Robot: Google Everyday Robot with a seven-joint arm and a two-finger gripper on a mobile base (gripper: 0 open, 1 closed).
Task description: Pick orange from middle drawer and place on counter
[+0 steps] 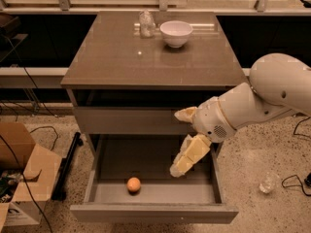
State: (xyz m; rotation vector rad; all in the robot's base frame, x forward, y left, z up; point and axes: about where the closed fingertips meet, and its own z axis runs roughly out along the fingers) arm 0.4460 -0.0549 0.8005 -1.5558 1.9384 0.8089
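Observation:
The orange (133,184) lies on the floor of the open middle drawer (150,212), near its front, left of centre. My gripper (175,143) hangs over the right half of the drawer, up and to the right of the orange and apart from it. Its cream fingers (189,157) are spread and hold nothing. The white arm comes in from the right. The glossy counter (146,62) tops the cabinet above.
A white bowl (176,33) and a clear glass (146,24) stand at the back of the counter. The upper drawer front (126,120) is closed. A cardboard box (19,178) and cables lie on the floor at left, and a clear cup (267,182) at right.

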